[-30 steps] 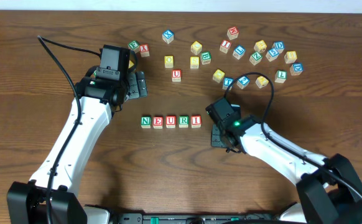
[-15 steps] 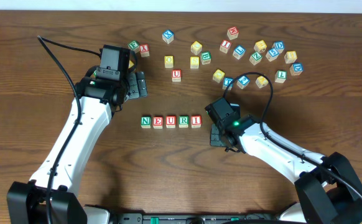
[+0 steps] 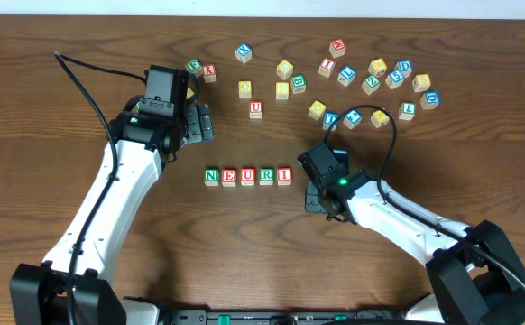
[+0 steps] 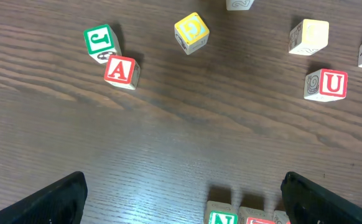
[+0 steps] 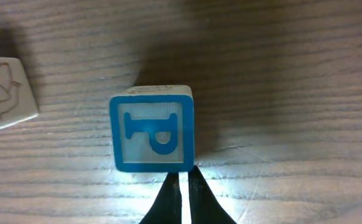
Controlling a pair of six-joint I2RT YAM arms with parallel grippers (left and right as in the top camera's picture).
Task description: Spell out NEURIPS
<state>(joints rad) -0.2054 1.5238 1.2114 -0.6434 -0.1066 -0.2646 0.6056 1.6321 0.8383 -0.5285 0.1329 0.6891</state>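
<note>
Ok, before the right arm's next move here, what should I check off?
1. N-E-U-R-I row straight, in order: ok.
2. P cube letter up: ok.
3. Right jaws shut, tips at the P cube's edge, not clamping it: ok.
4. P cube against the row's end: cannot tell, hidden under the arm overhead.
5. Left jaws open, empty, away from the row: ok.
</note>
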